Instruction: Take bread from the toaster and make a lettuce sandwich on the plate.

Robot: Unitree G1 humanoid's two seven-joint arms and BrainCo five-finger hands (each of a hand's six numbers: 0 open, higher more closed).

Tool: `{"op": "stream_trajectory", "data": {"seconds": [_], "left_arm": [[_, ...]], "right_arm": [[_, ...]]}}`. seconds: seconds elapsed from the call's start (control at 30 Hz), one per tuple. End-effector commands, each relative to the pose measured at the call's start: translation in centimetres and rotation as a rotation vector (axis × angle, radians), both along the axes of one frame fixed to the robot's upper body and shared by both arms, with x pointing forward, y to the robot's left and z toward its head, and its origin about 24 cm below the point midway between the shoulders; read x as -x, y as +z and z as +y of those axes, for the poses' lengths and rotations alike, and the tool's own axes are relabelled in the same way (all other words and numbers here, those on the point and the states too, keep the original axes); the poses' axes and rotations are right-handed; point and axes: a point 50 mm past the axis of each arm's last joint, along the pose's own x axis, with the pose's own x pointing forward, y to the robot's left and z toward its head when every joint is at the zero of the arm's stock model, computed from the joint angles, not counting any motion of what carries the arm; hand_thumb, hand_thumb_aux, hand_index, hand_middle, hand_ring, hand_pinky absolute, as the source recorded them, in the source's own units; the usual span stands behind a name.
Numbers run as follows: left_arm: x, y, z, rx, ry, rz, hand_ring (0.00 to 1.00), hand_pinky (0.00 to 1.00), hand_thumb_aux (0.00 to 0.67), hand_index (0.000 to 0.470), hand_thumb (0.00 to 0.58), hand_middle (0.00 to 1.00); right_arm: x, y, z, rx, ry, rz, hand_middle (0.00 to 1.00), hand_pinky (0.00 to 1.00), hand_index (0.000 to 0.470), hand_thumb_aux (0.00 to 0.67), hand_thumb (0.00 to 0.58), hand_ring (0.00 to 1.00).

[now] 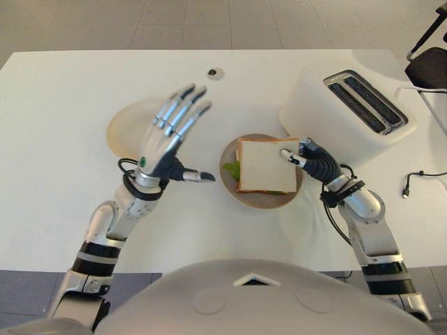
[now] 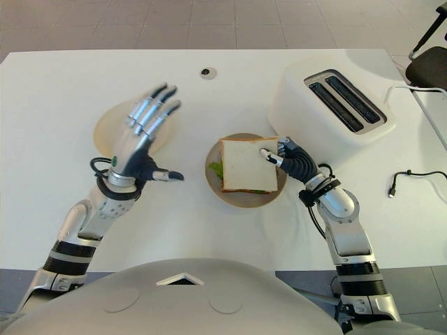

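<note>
The top slice of bread (image 1: pixel 265 164) is laid flat on the sandwich, which sits in the middle of the brown plate (image 1: pixel 262 200). A bit of green lettuce (image 1: pixel 232 169) can be seen poking out under the slice on its left side. The slice is pinched at its right edge by the curled fingers of the right hand (image 1: pixel 318 162). It is probably held there so it can be set straight over the lettuce and the bread below. The sandwich looks almost done.

The left hand (image 1: pixel 164 139) is held up above the table (image 1: pixel 63 91), wide open with the fingers spread and nothing in it. It is moving, still to the left of the brown plate, likely on its way to the sandwich.

The toaster (image 1: pixel 328 118) stands just behind and to the right of the brown plate, very close to the right hand. Its slots (image 1: pixel 367 102) look empty. Little room is left on that side, so the hand would best be pulled back toward the robot. A pale plate (image 1: pixel 124 129) lies partly under the left hand. A cable (image 1: pixel 419 178) lies near the right edge of the table, well apart from the sandwich. Lots of open table is left at the front and the far left.
</note>
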Motion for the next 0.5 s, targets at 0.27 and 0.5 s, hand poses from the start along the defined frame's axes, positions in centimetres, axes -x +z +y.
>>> {"op": "stream_trajectory", "data": {"seconds": [0.27,0.5], "left_arm": [[-0.6,-9.2,-6.7,-0.46,-0.337,0.347,0.0,0.0,0.0,0.0,0.0,0.0],[-0.7,-12.1,-5.2,-0.57,-0.303,0.478,0.0,0.0,0.0,0.0,0.0,0.0]], "right_arm": [[-0.6,-0.2,1.5,0.056,0.019,-0.036,1.0,1.0,0.47,0.67,0.58,1.0],[-1.4,2.3,-0.1,0.181,-0.087,-0.248,0.0,0.0,0.0,0.0,0.0,0.0]]}}
